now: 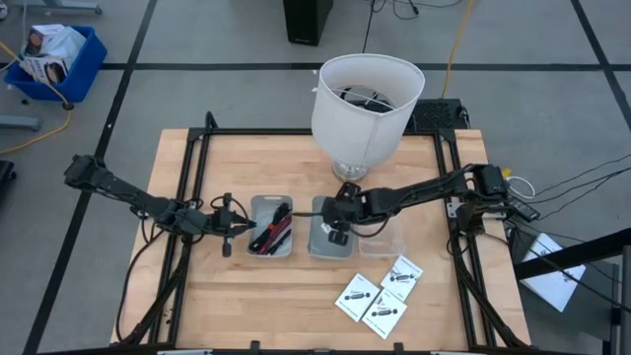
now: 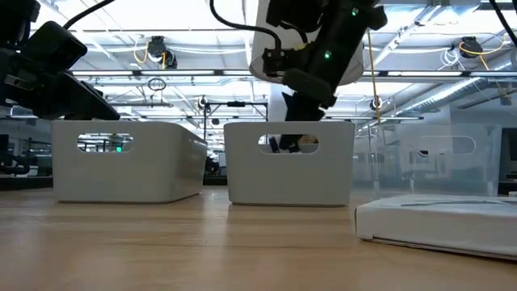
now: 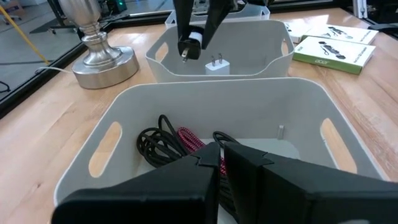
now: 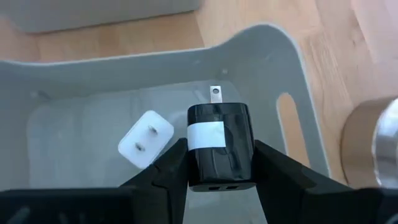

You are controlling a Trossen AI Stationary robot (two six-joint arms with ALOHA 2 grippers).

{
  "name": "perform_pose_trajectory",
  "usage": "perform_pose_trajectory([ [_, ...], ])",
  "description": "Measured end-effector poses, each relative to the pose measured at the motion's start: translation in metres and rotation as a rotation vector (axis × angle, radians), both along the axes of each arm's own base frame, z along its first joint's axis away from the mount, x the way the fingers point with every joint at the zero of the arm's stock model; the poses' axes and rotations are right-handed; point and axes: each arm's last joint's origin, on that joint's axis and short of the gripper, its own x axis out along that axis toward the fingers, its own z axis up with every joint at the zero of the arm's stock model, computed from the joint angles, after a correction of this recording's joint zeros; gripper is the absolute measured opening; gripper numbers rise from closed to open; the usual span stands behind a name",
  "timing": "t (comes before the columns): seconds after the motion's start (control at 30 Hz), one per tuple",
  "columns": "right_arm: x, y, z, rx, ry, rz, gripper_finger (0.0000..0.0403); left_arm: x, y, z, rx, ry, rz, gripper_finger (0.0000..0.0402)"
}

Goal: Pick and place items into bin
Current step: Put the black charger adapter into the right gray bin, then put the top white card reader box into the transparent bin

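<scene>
Two grey bins are sitting side by side mid-table, and you are working with your right arm only. Your right gripper is clamping a black charger cube between its fingers, prongs pointing ahead, and holding it over the middle bin; that height looks chosen so the cube drops in beside the white plug already lying on the floor there. Your left gripper is hanging at the near rim of the left bin with its fingers drawn together and gripping nothing, probably because the black and red cables are already lying coiled inside. White packets are waiting on the table, close to the bins, in front of a clear bin.
</scene>
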Motion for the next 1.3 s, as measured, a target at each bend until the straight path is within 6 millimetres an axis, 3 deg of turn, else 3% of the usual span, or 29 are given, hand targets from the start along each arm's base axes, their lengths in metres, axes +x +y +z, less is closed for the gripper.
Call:
perform_pose_trajectory([
  [0.33, -0.006, -0.011, -0.015, 0.038, 0.019, -0.008, 0.0138, 0.0, 0.0, 0.0, 0.003, -0.001, 0.0, 0.0031],
  [0.9, -0.005, -0.013, -0.015, 0.093, 0.009, -0.012, 0.0139, 0.0, 0.0, 0.0, 0.004, 0.0, 0.0, 0.0031],
  [1.1, -0.005, -0.013, -0.015, 0.1, 0.007, -0.029, 0.0187, 0.0, 0.0, 0.0, 0.004, 0.0, 0.0, 0.0031],
  [1.3, -0.005, -0.014, -0.015, 0.101, 0.005, -0.038, 0.0183, 0.0, 0.0, 0.0, 0.004, 0.0, 0.0, 0.0031],
])
